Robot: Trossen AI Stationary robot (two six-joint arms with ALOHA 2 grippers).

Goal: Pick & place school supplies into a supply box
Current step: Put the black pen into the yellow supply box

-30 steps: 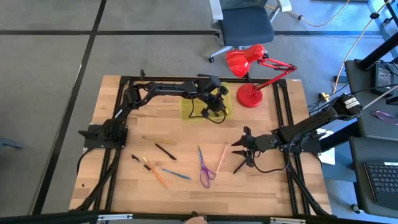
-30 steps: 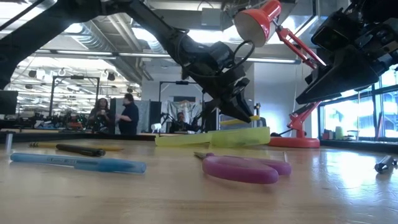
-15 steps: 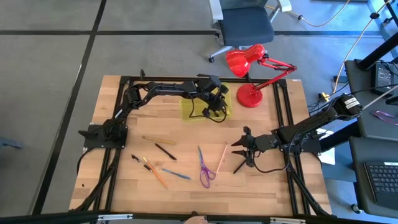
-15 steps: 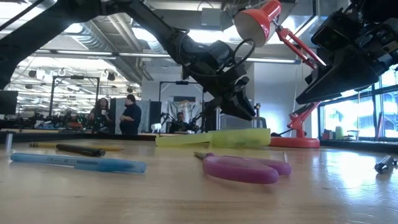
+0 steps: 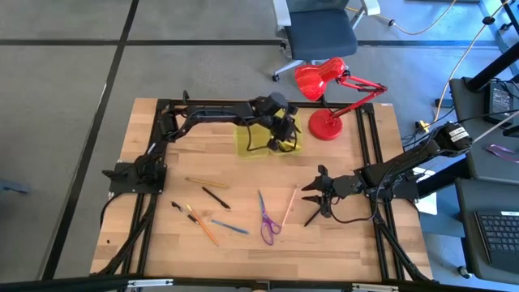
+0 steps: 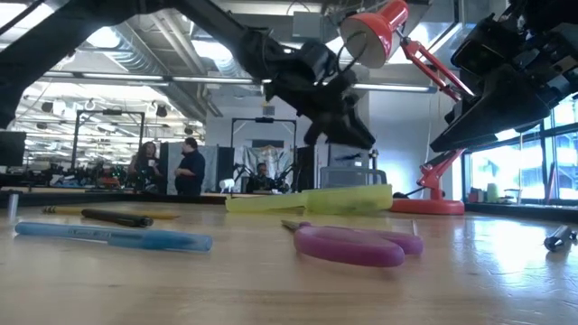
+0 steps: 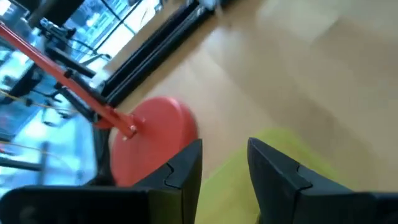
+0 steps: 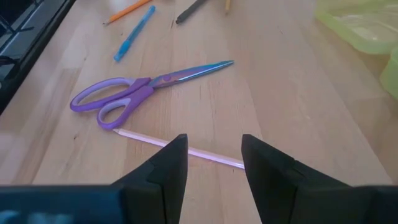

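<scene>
Yellow-green supply box lies upper centre on the worktop; left gripper hovers over it, jaws spread, empty. Right gripper, jaws spread, waits right of the scissors.

The left arm hides part of the supply box — its contents cannot be told. Near the table's front edge, small pens lie apart — colours clear.
</scene>
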